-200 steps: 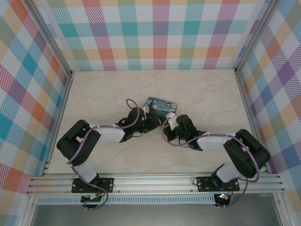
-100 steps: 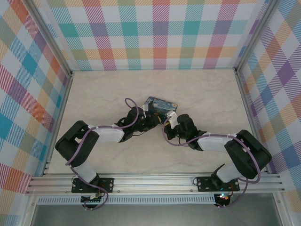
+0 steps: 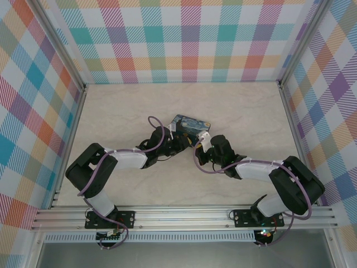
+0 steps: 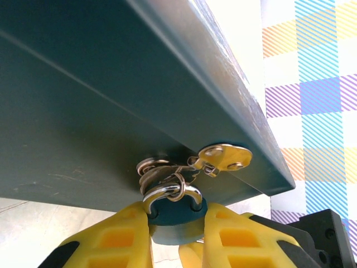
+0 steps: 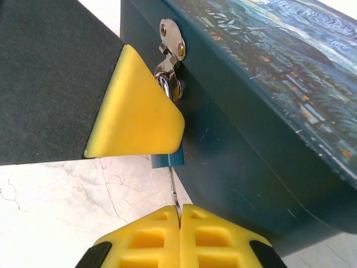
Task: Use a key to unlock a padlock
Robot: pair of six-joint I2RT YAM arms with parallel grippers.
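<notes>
The Starry Night tin (image 3: 191,126) lies near the middle of the pale marbled surface (image 3: 128,106). The two arms meet at its near side, the left claw (image 3: 177,143) coming in from 8 o'clock and the right claw (image 3: 202,144) from 4 o'clock.

In the left wrist view the left claw (image 4: 177,226) is clenched on the padlock (image 4: 178,216). The blue body sits between the two yellow fingers (image 4: 120,237), at 6 o'clock of the frame. Its silver shackle (image 4: 170,192) is closed and threaded through the staple on the dark teal side wall of the tin (image 4: 111,84), under the silver hasp (image 4: 223,157) that folds down from the lid.

In the right wrist view the hasp (image 5: 172,36) sits at 12 o'clock on the side of the tin (image 5: 251,128). A yellow finger (image 5: 136,117) of the left claw covers most of the padlock (image 5: 167,160), leaving a blue corner showing below it. From that corner the key (image 5: 173,187), a thin dark sliver, runs straight toward 6 o'clock into the seam of the right claw (image 5: 179,215), which is clenched on its lower end. The key's upper end meets the underside of the padlock body. Whether it has entered the keyhole cannot be told.
</notes>
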